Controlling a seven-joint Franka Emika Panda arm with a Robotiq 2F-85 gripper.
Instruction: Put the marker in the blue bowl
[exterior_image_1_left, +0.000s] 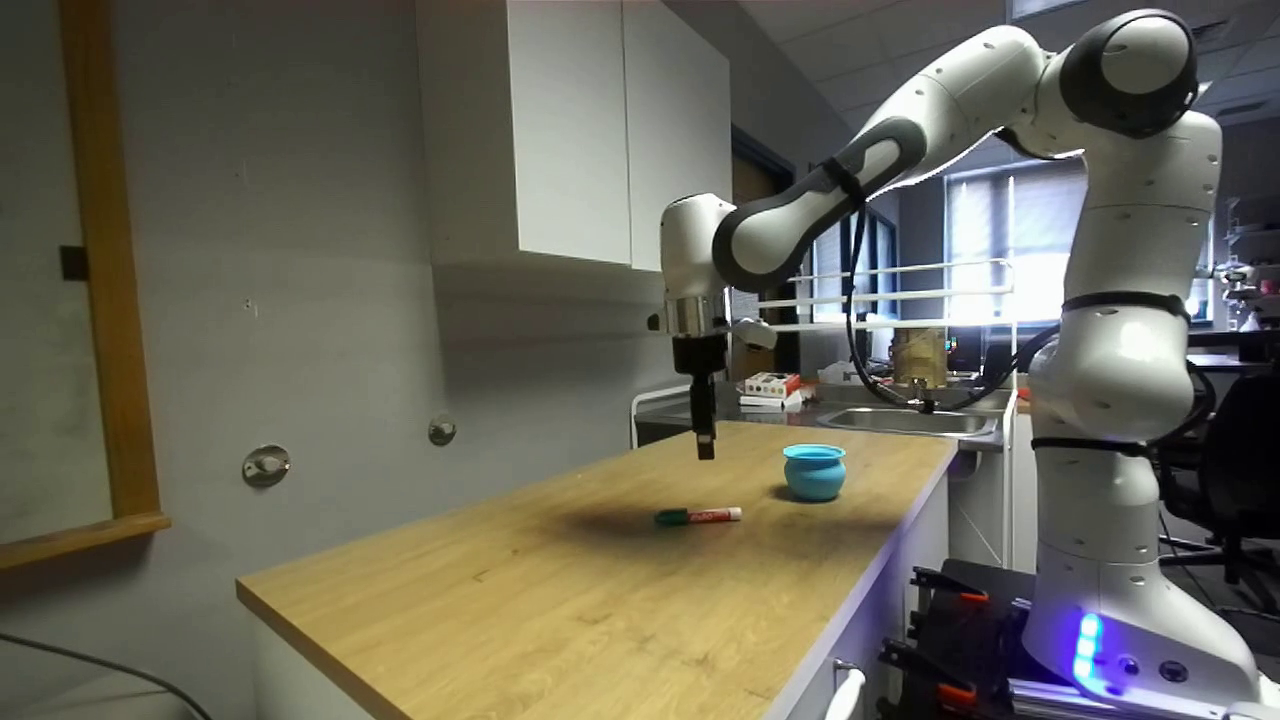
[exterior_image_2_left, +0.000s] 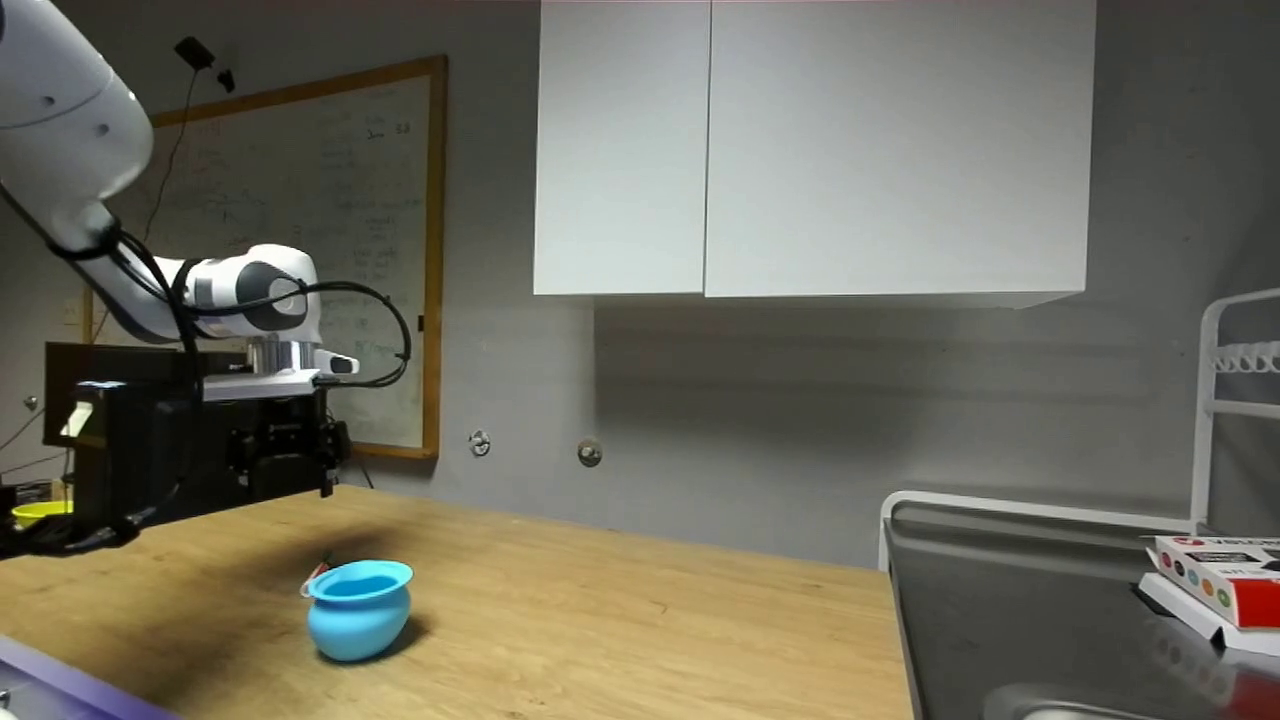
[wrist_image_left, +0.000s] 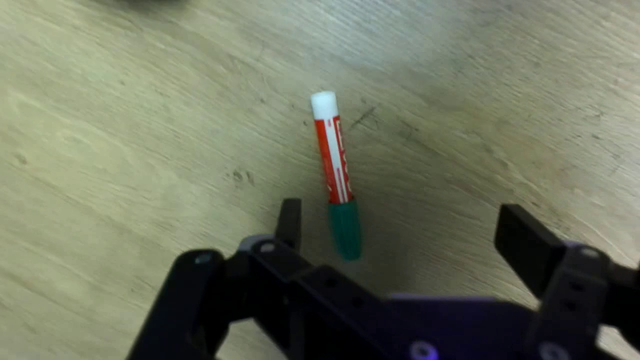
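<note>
The marker lies flat on the wooden table; it has a red and white body, a white end and a green cap. It shows in an exterior view (exterior_image_1_left: 698, 516), in the wrist view (wrist_image_left: 334, 160), and mostly hidden behind the bowl in an exterior view (exterior_image_2_left: 318, 574). The blue bowl (exterior_image_1_left: 815, 474) stands upright near the marker's white end; it also shows in an exterior view (exterior_image_2_left: 358, 615). My gripper (wrist_image_left: 400, 220) is open and empty, pointing down above the table. In the wrist view the green cap appears between the fingers, nearer the left one. The gripper also shows in an exterior view (exterior_image_1_left: 706, 448).
The wooden table (exterior_image_1_left: 520, 600) runs along a grey wall. White cupboards (exterior_image_2_left: 815, 150) hang above it. A metal sink (exterior_image_1_left: 905, 420) and a red and white box (exterior_image_2_left: 1220, 580) lie beyond the table's end. A dark blur (wrist_image_left: 140, 4) shows at the wrist view's top edge.
</note>
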